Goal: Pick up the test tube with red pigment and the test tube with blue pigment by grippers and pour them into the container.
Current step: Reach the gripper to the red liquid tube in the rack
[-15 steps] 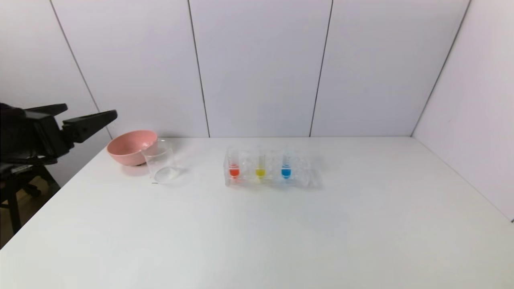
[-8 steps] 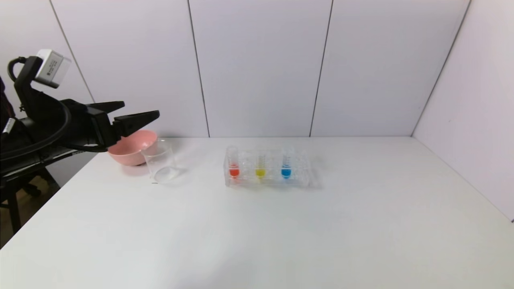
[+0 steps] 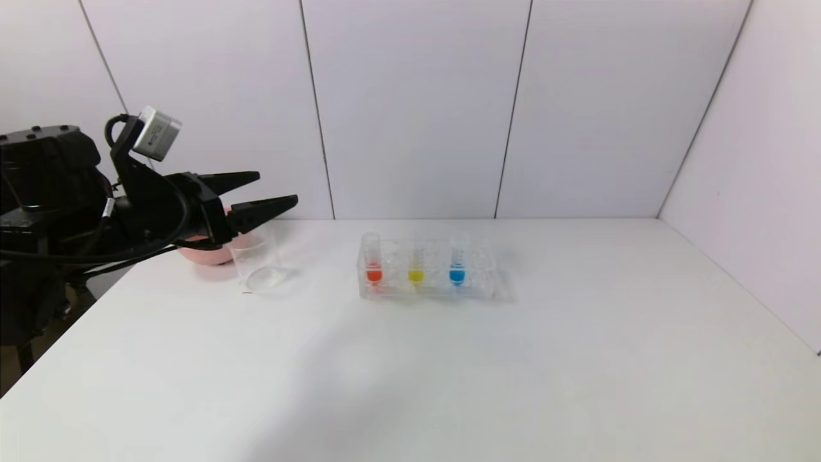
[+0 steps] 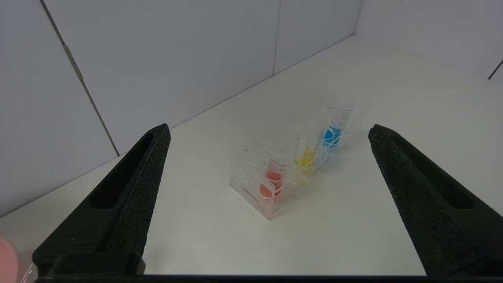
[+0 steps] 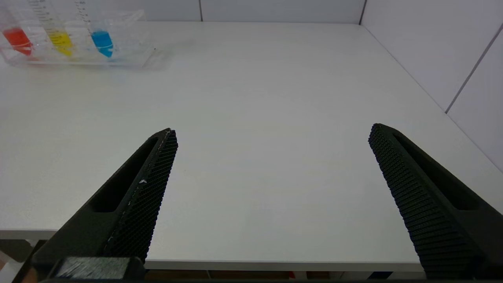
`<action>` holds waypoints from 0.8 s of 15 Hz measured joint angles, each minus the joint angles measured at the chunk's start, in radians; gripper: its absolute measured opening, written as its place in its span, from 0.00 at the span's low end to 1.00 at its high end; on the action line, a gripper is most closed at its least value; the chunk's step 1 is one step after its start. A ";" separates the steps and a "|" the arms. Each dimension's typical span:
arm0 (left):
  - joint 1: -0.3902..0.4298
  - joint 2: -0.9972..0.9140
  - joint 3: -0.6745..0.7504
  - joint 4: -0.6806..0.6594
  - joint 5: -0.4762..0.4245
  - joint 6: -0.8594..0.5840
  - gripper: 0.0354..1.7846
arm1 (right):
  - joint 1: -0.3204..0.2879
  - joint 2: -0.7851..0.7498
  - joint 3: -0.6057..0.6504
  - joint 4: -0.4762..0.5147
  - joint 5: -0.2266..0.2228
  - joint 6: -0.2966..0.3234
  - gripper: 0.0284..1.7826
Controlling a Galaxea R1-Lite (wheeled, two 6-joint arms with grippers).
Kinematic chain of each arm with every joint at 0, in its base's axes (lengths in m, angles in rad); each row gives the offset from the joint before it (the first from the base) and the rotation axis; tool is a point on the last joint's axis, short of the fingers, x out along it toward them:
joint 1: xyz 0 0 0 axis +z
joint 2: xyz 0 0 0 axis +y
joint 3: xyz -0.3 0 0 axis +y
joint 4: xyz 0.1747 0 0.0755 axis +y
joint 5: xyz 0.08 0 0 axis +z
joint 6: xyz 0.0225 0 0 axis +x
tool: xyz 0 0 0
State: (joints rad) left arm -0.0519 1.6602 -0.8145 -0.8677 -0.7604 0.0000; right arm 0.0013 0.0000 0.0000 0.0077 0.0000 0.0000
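I have the left gripper [image 3: 277, 190] up in the air at the far left of the table [image 3: 449, 372], fingers spread wide and holding nothing, its tips above the container [image 3: 255, 260]. That clear beaker stands on the table just in front of the pink bowl [image 3: 204, 253], which the arm mostly hides from me. To the right of the beaker, well apart from it, sits the clear tube rack [image 3: 428, 269]. In it, the test tube with red pigment [image 3: 372, 260] stands upright at the left end, the yellow tube [image 3: 416, 264] in the middle and the test tube with blue pigment [image 3: 457, 262] to the right. From the left wrist I see the rack ahead between my fingers. The right gripper [image 5: 273, 135] is open too, empty, low at the near edge of the table on the right, far from the rack.
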 joint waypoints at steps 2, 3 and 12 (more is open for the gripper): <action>-0.012 0.036 -0.004 -0.028 -0.024 0.002 0.99 | 0.000 0.000 0.000 0.000 0.000 0.000 1.00; -0.016 0.053 -0.007 -0.045 -0.035 0.002 0.99 | 0.000 0.000 0.000 0.000 0.000 0.000 1.00; -0.031 0.222 -0.042 -0.239 -0.303 -0.013 0.99 | 0.000 0.000 0.000 0.000 0.000 0.000 1.00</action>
State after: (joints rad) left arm -0.0826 1.8823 -0.8562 -1.1068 -1.0632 -0.0134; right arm 0.0013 0.0000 0.0000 0.0077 0.0000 0.0000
